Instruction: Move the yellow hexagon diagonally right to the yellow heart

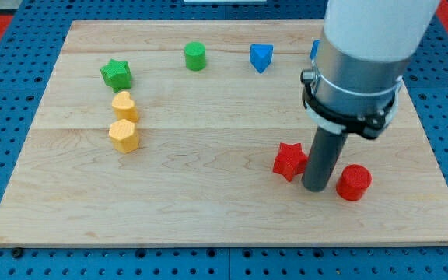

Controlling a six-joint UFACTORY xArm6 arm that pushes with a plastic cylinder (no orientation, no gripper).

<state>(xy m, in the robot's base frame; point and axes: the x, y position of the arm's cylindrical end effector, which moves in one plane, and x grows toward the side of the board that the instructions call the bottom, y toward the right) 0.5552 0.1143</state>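
The yellow hexagon (123,135) lies at the board's left, touching the yellow heart (124,105) just above it. My tip (316,187) rests on the board at the view's lower right, far from both yellow blocks. It stands between a red star (289,161) on its left and a red cylinder (353,182) on its right, close to both.
A green star (117,74) sits above the yellow heart. A green cylinder (195,56) and a blue block (260,57) lie near the top edge. Another blue block (315,50) is mostly hidden behind the arm. The wooden board (208,210) ends at blue matting.
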